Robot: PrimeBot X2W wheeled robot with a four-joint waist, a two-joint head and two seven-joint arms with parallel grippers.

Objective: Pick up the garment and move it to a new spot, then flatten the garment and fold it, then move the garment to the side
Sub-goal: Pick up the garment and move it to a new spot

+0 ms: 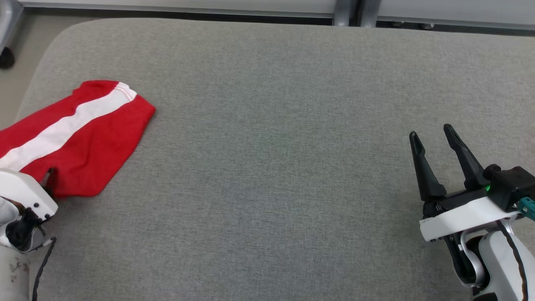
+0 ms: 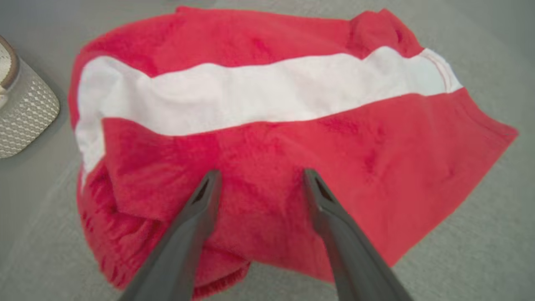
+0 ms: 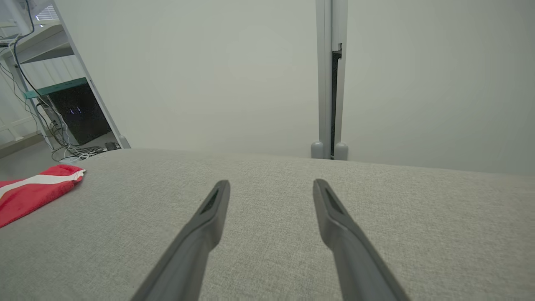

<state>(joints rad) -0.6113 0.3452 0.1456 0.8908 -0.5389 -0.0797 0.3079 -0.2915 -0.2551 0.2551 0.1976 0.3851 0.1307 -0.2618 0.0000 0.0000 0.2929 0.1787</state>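
The garment (image 1: 96,138) is red with a broad white stripe and lies crumpled near the left edge of the grey padded surface (image 1: 267,175). My left gripper (image 2: 261,173) is open, its fingertips spread over the red cloth at the near edge of the garment (image 2: 267,96), with nothing pinched between them. In the head view only one fingertip (image 1: 49,175) shows past the white wrist. Far to the right, my right gripper (image 1: 431,131) stands open above bare fabric. Its own view shows the right gripper (image 3: 271,183) empty, with the garment (image 3: 29,192) at the far left.
The surface's rounded left edge (image 1: 25,96) runs close to the garment. A pale patterned object (image 2: 21,113) sits just beyond the cloth. Grey wall panels and a post (image 3: 330,83) stand behind the surface. A rack with cables (image 3: 62,113) stands off to the left.
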